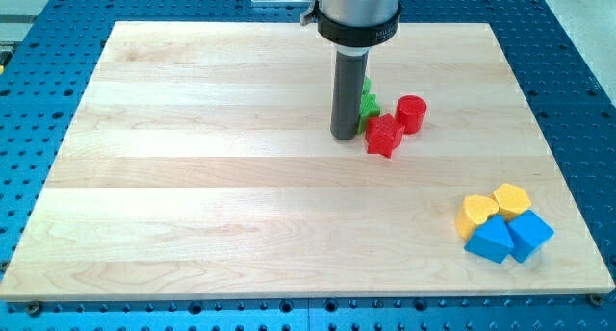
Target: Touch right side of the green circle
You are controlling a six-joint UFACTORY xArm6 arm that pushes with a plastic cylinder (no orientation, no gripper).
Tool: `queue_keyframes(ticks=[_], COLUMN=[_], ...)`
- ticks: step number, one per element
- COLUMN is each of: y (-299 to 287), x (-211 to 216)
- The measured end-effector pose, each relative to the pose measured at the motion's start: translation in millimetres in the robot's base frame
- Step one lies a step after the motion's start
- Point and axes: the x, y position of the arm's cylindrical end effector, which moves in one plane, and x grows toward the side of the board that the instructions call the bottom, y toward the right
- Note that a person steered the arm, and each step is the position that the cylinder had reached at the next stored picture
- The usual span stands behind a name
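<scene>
My dark rod comes down from the view's top centre, and my tip [344,136] rests on the wooden board [192,177]. Green pieces [369,106] show just to the right of the rod, mostly hidden behind it; a small green bit [366,84] sits above them. I cannot tell which is the green circle. A red star-shaped block [384,136] lies right of my tip, close to it. A red cylinder [411,114] stands right of the green pieces.
At the view's bottom right sits a cluster: a yellow heart-shaped block [476,214], a yellow hexagon block [511,198], a blue block [491,241] and a blue cube [529,233]. The board lies on a blue perforated table [577,81].
</scene>
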Motion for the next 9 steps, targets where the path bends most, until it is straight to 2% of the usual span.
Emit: queue_keyframes(ticks=[2,3,4,5,6,7,9], y=[1.0,-37.7,-71.5,-41.0,31.7,79.1,71.3], x=[-1.0,-1.0,-33.9,-105.1,-167.8,-187.1,-92.9])
